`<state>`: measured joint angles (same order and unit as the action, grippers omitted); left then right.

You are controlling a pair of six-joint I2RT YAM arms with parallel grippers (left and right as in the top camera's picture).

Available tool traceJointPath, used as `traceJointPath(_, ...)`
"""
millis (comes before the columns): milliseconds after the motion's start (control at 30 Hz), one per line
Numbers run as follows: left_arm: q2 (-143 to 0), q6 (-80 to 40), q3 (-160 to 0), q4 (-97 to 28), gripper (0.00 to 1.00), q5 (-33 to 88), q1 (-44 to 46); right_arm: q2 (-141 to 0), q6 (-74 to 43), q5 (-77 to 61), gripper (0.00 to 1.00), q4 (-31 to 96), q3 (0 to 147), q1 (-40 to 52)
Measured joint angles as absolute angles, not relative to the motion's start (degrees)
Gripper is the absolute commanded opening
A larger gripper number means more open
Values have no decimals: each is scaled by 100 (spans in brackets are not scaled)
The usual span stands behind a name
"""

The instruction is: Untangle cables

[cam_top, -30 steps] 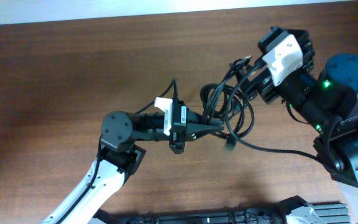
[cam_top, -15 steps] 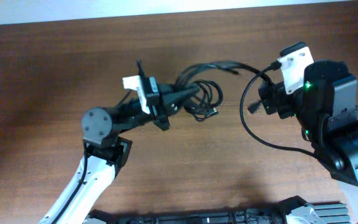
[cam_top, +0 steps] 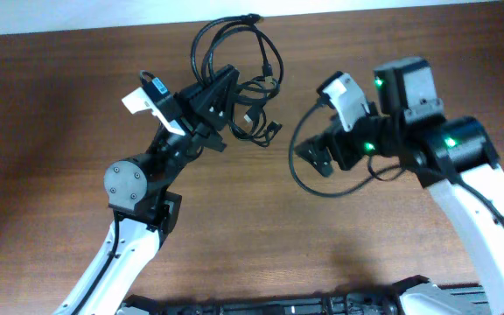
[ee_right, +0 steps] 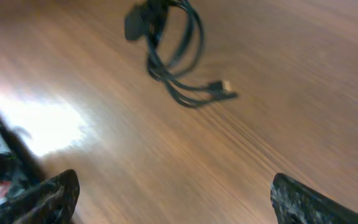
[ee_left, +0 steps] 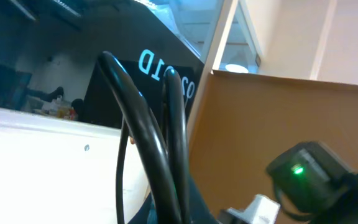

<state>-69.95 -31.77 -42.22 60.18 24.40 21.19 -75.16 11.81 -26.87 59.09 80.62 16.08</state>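
Note:
My left gripper (cam_top: 215,98) is shut on a bundle of thin black cables (cam_top: 234,52) and holds it raised near the table's far edge. Loops rise above the jaws, and small plug ends hang to the right (cam_top: 269,129). In the left wrist view two thick black strands (ee_left: 160,162) rise from between the jaws (ee_left: 179,214). My right gripper (cam_top: 315,157) is open and empty, apart from the bundle to its left. In the right wrist view the fingers (ee_right: 174,182) are spread wide over bare wood. The cables (ee_right: 173,53) with a metallic plug (ee_right: 227,86) show far ahead.
A black cord loop (cam_top: 294,162) curves round the right gripper; I cannot tell whether it is the arm's own wire. The wooden table (cam_top: 59,105) ends at a pale wall along the far edge. A dark frame (cam_top: 322,306) lies along the front edge.
The left gripper has swung up and left from the table's middle to the far edge, carrying the bundle. The right gripper has come away from the bundle and moved left and nearer.

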Motion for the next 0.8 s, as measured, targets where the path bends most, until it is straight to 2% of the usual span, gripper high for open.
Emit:
traceJointPath(133, -6995, -3459, -4222, 6027, 0, 2161, 2119, -8311, 943, -3997, 93, 4689, 8053, 1608)
traceJointPath(267, -6831, -3500, -4222, 6055, 0, 1820, 2119, -8831, 471, -4357, 93, 4064, 8058, 1608)
traceJointPath(433, -6696, -3828, -4222, 6182, 0, 1726, 2119, -9430, 423, -5092, 93, 3288, 8058, 1616)
traceJointPath(633, -6696, -4167, -4222, 6230, 0, 1726, 2119, -9736, 473, -5347, 91, 3218, 8058, 2110)
traceJointPath(800, -6696, -4189, -4222, 6560, 0, 1728, 2119, -9870, 478, -5347, 90, 3103, 8058, 2121)
